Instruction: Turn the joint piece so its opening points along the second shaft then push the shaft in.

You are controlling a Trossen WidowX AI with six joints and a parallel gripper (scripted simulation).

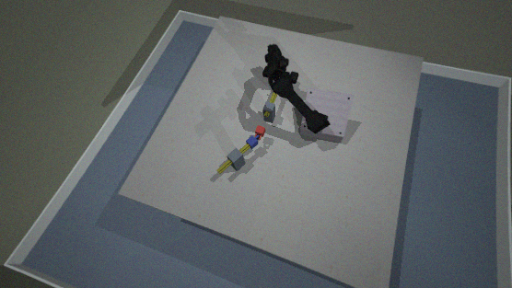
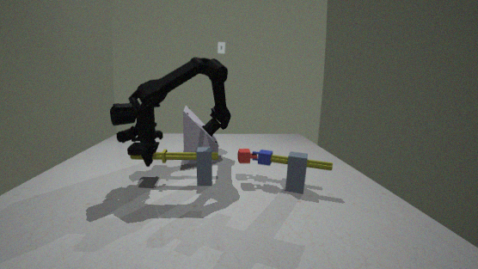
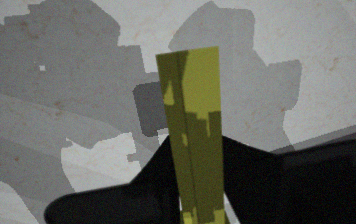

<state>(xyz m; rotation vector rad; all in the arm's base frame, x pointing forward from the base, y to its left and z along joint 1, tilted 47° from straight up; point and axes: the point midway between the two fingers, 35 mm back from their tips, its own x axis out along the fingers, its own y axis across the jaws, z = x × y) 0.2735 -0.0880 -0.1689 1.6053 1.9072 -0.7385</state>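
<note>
The second shaft (image 1: 273, 97) (image 2: 180, 155) (image 3: 202, 90) is yellow and runs through the grey second block (image 1: 269, 112) (image 2: 204, 168). It has a small collar (image 2: 164, 155) between block and gripper. My gripper (image 2: 148, 158) (image 3: 187, 137) is shut on this shaft near its outer end, behind the block. The red joint piece (image 1: 260, 131) (image 2: 244, 155) stands apart from the shaft's inner end, with a gap between them. It hinges on a blue piece (image 1: 251, 142) (image 2: 265, 157) at the end of the first yellow shaft (image 1: 224, 167) (image 2: 322, 165), held in the grey first block (image 1: 237, 159) (image 2: 296, 174). The red piece's opening cannot be made out.
The arm's pale wedge-shaped mount (image 1: 338, 110) (image 2: 190, 135) stands on the pale table top (image 1: 331, 198) (image 2: 241, 236), to the right of the second block in the top view. The arm arches from it to the outer shaft end. Arm shadows cross the table around the blocks.
</note>
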